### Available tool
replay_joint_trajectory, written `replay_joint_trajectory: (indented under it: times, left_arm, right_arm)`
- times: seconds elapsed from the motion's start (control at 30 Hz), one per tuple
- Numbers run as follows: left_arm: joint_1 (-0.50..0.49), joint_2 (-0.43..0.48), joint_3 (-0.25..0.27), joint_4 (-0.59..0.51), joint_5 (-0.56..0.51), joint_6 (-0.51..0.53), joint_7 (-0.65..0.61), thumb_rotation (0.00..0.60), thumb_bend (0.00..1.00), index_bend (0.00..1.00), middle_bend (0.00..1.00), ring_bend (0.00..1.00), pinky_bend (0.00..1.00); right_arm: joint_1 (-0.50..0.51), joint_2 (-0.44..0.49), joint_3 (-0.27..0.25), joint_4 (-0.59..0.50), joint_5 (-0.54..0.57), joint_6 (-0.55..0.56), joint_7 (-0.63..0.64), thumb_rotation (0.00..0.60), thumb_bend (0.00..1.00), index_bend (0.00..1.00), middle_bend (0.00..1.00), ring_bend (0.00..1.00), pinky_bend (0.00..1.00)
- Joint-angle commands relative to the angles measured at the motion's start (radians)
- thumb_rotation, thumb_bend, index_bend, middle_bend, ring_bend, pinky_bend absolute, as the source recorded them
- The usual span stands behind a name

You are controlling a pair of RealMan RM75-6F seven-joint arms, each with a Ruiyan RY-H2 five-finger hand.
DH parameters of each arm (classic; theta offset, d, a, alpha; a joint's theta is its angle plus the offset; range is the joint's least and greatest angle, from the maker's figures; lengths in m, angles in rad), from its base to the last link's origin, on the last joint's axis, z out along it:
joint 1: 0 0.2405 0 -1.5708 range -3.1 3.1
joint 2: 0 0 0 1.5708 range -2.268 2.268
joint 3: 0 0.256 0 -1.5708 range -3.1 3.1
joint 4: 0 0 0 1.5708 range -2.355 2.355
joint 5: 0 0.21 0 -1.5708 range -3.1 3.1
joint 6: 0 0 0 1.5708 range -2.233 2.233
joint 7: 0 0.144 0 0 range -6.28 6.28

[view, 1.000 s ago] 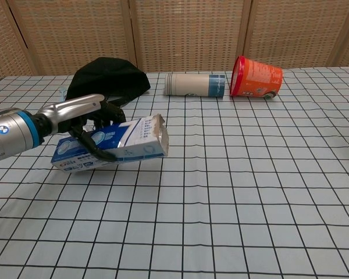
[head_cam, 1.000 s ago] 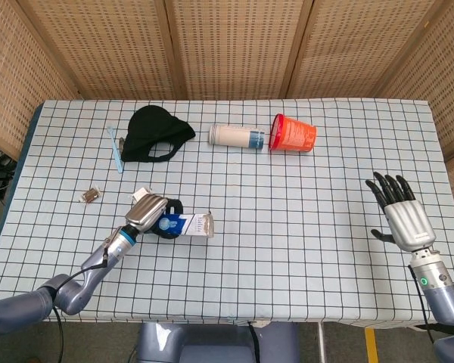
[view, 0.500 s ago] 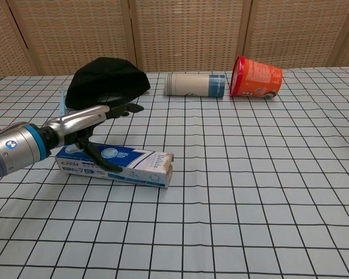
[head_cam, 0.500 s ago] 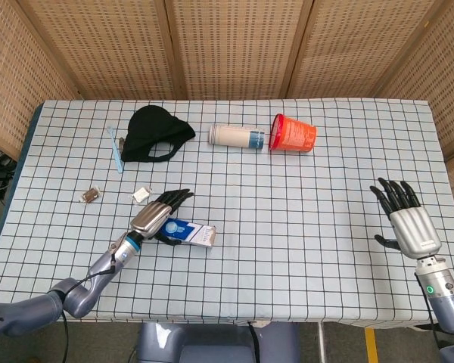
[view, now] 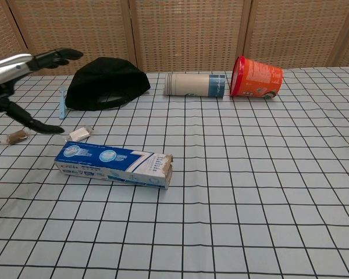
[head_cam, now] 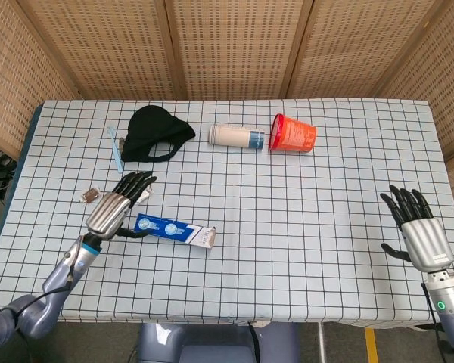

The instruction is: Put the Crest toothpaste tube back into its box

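Observation:
The blue and white Crest toothpaste box (head_cam: 174,229) (view: 113,164) lies flat on the checked tablecloth, its torn flap end pointing right. No toothpaste tube shows outside it. My left hand (head_cam: 119,207) (view: 24,65) hovers just left of the box with fingers spread, holding nothing and apart from the box. My right hand (head_cam: 419,231) stands far off at the table's right edge, fingers spread and empty; the chest view does not show it.
At the back lie a black cap (head_cam: 157,133), a blue toothbrush (head_cam: 115,147), a white and blue can (head_cam: 237,137) and a tipped orange cup (head_cam: 293,134). Two small wrapped items (view: 79,134) (head_cam: 89,197) sit near my left hand.
My left hand set the box down flat on the cloth, let go and drew back to the left with fingers spread. My right hand moved slightly toward the table's near right edge.

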Motion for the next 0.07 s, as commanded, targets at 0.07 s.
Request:
replay_joint_trajectory:
  times: [0.07]
  left_arm:
    - [0.186,0.146,0.04,-0.198,-0.113,0.176,0.25,0.6,0.0,0.0,0.0,0.0,0.0]
  right_arm:
    - [-0.025,-0.001,-0.01,0.005,-0.014,0.03,-0.038,0.6,0.0,0.09,0.05,0.0,0.0]
